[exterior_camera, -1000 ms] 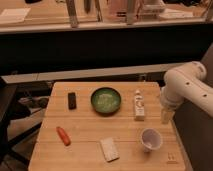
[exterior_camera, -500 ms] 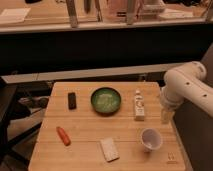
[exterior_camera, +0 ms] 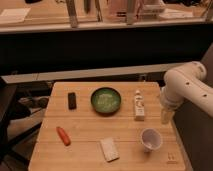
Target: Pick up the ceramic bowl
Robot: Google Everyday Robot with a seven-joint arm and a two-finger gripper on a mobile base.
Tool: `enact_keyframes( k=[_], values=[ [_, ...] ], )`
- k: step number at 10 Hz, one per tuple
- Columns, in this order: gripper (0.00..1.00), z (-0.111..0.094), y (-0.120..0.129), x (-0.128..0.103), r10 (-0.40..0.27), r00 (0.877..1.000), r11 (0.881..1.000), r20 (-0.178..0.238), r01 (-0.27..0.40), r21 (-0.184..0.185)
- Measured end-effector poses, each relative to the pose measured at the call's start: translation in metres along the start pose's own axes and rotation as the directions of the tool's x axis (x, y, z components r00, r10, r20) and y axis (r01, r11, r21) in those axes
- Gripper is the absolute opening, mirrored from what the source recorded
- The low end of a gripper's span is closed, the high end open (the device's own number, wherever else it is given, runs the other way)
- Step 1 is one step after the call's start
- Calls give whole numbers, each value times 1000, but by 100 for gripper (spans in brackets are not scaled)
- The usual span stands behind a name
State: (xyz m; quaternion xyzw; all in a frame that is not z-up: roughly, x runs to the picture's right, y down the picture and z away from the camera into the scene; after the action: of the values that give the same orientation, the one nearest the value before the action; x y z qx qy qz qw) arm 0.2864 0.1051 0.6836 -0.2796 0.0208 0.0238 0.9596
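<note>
The ceramic bowl (exterior_camera: 106, 100), round with a dark green rim and a lighter speckled green inside, sits upright on the wooden table (exterior_camera: 90, 132) at its far middle. My white arm comes in from the right. Its gripper (exterior_camera: 165, 116) hangs at the table's right edge, to the right of the bowl and apart from it, with a small bottle between them. It holds nothing that I can see.
A small white bottle (exterior_camera: 139, 106) lies right of the bowl. A white cup (exterior_camera: 150, 139) stands at the front right. A black rectangular object (exterior_camera: 72, 100) lies left of the bowl, an orange carrot-like thing (exterior_camera: 63, 135) at the front left, a pale flat packet (exterior_camera: 108, 149) at the front middle.
</note>
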Motion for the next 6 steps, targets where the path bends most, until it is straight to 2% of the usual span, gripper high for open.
enact_keyframes(
  k=[2,4,6],
  values=[
    [80,0,-3,-1,-11,1000,1000,-10,11,5],
    [80,1,-24,-27,-77,996,997,-33,78,27],
    [80,2,-37,-42,-111,993,993,-51,113,39]
  ],
)
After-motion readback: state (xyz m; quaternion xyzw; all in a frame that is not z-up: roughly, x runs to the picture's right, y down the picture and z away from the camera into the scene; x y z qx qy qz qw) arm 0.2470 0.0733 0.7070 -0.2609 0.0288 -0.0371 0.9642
